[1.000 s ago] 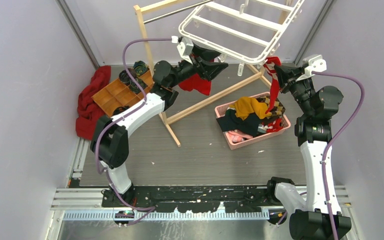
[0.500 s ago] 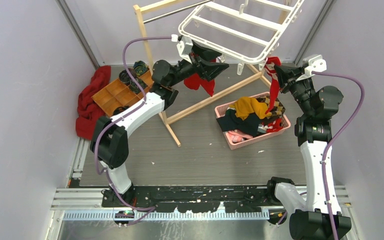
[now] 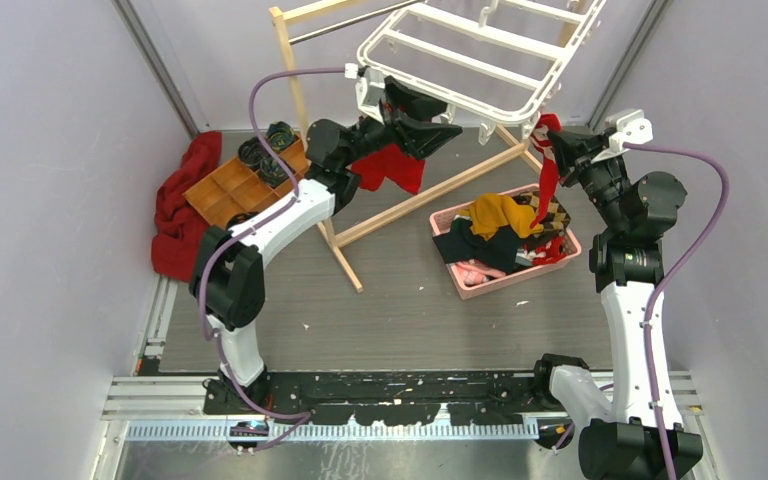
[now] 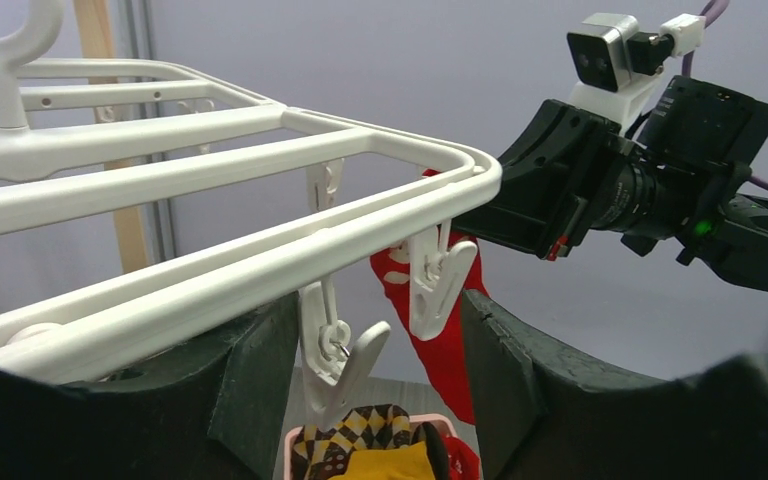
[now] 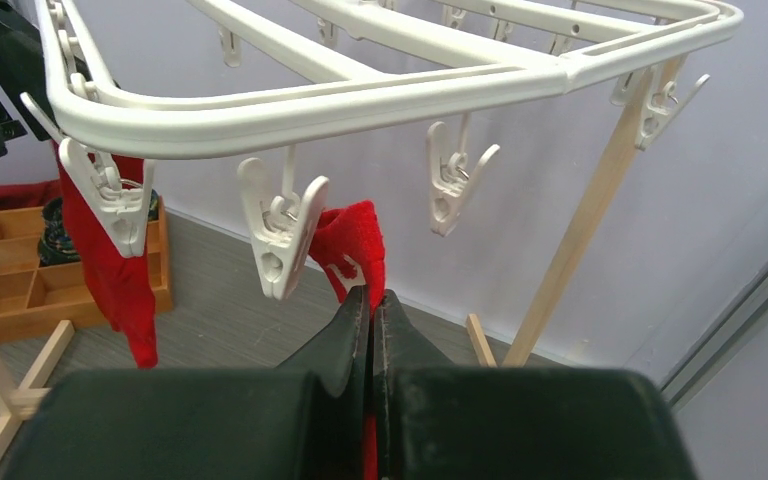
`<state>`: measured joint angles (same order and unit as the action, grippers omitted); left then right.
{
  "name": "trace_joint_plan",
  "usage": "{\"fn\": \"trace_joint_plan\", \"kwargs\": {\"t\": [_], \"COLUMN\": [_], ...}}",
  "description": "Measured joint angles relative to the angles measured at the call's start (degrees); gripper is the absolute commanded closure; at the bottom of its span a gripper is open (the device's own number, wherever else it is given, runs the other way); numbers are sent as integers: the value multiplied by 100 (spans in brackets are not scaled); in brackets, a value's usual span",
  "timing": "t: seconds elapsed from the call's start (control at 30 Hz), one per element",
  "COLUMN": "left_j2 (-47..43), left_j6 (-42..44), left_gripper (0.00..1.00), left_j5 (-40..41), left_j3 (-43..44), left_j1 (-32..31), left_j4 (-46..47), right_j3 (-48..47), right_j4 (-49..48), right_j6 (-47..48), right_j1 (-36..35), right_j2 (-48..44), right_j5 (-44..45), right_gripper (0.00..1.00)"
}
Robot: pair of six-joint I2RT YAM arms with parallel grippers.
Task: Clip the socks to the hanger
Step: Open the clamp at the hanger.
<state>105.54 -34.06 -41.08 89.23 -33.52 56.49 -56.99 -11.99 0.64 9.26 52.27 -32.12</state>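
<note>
The white hanger hangs tilted from the wooden rack. One red sock dangles from a corner clip just below my left gripper. In the left wrist view this gripper stands open under the hanger rail. A free white clip hangs between its fingers, close to the left one. My right gripper is shut on a second red sock, which it holds up just under the hanger's right corner, beside an empty clip. That sock hangs down over the basket.
A pink basket with mustard and checkered garments sits below the right gripper. The wooden rack stands mid-table. Far left are a compartment tray and a dark red cloth. Grey walls close both sides.
My left gripper has risen a little toward the hanger rail and its jaws have narrowed slightly. The clipped sock swung beneath it. The right arm has stayed put.
</note>
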Motion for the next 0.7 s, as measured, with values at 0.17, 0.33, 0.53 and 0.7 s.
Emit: {"fn": "trace_joint_plan", "kwargs": {"t": [0.17, 0.33, 0.53, 0.7], "left_j2": [50, 214, 269, 302], "left_j6": [-249, -529, -667, -708], "left_gripper": [39, 39, 40, 40], "left_j5": [-188, -369, -474, -481], "left_j3": [63, 258, 271, 326], "left_j1": [-9, -11, -11, -22], "left_j4": [205, 433, 507, 490], "right_j3": [0, 0, 0, 0], "right_j4": [0, 0, 0, 2], "right_j6": [0, 0, -70, -105], "right_j1": [0, 0, 0, 0], "right_j2": [0, 0, 0, 0], "right_j5": [-2, -15, -15, -15], "right_gripper": [99, 99, 99, 99]}}
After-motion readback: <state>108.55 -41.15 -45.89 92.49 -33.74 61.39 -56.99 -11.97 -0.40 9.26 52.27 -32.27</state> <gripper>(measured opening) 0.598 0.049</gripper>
